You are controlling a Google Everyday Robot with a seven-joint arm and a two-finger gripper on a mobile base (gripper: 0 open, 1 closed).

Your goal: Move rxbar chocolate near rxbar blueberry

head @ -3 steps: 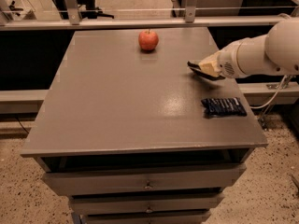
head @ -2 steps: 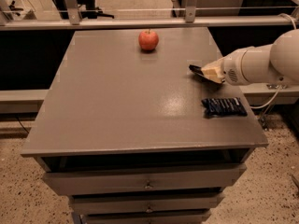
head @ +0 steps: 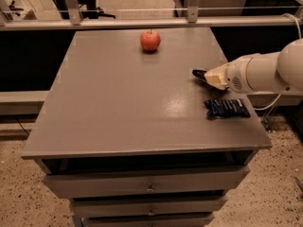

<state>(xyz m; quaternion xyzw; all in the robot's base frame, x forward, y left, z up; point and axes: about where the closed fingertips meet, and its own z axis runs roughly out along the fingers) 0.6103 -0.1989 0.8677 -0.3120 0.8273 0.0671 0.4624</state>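
Observation:
The rxbar chocolate (head: 199, 73) is a black bar; only its left end shows, sticking out of my gripper (head: 209, 77) just above the right part of the table. The gripper is shut on it, and the rest of the bar is hidden by the cream fingers (head: 217, 78). The rxbar blueberry (head: 227, 108), in a dark navy crinkled wrapper, lies flat near the table's right front corner, a short way in front of the gripper and apart from it. My white arm (head: 265, 72) reaches in from the right.
A red apple (head: 150, 40) stands at the back middle of the grey table (head: 118, 108). Drawers sit below the front edge. A metal rail (head: 142, 22) runs behind the table. A cable hangs at the right.
The gripper with the black bar has moved slightly toward the front of the table, closer to the navy bar. The apple and the navy bar have not moved.

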